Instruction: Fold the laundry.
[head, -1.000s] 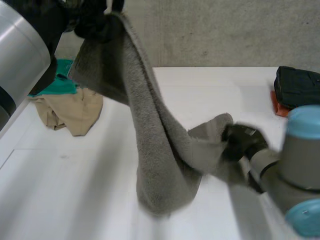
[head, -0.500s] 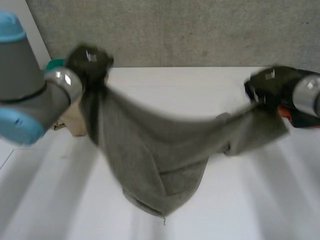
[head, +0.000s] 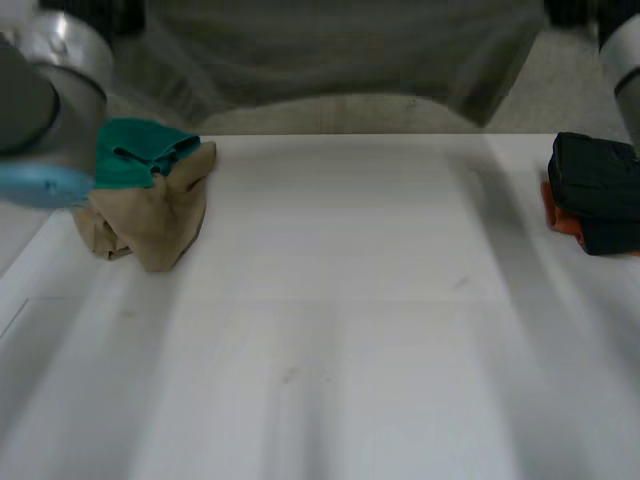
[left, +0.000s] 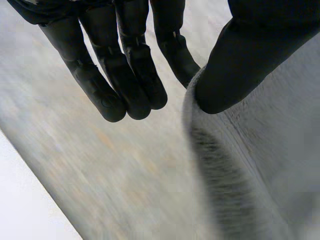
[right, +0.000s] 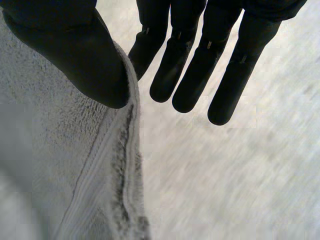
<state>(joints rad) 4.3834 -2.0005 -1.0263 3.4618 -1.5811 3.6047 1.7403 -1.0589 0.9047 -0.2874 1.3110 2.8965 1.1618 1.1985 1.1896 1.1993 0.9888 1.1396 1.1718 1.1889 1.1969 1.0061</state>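
Head view, from the left: the left arm (head: 45, 85) reaches up and away from the table, its grey joint and blue cap above the table's left corner. Just beside it on the white table (head: 350, 320) lies a teal cloth (head: 135, 150), resting on a crumpled tan cloth (head: 150, 215) at the left edge. Across the far side, well above the tabletop, a grey towel (head: 330, 50) hangs stretched wide between the two arms, off the table altogether; its lower edge arches up a little in the middle. At the right edge of the table sits a black pouch (head: 595, 180) with something orange (head: 558, 215) under it. The right arm (head: 625, 45) rises at the far right corner.

Left wrist view: the left hand (left: 130, 60) pinches the towel's edge. The thumb (left: 240, 60) presses flat on the fluffy face of the cloth, and the finger nearest to it goes behind the hem. The other fingers (left: 100, 85) are straight, close together and clear of the cloth, with a gap between them and the thumb. The towel falls away from the thumb in a thick fold.

Right wrist view: the right hand (right: 200, 55) mirrors this. Its thumb (right: 75, 55) clamps the towel's stitched hem against the nearest finger, which passes behind the cloth. The remaining fingers (right: 235, 75) are straight, slightly spread and touch nothing. The towel hangs down from under the thumb.
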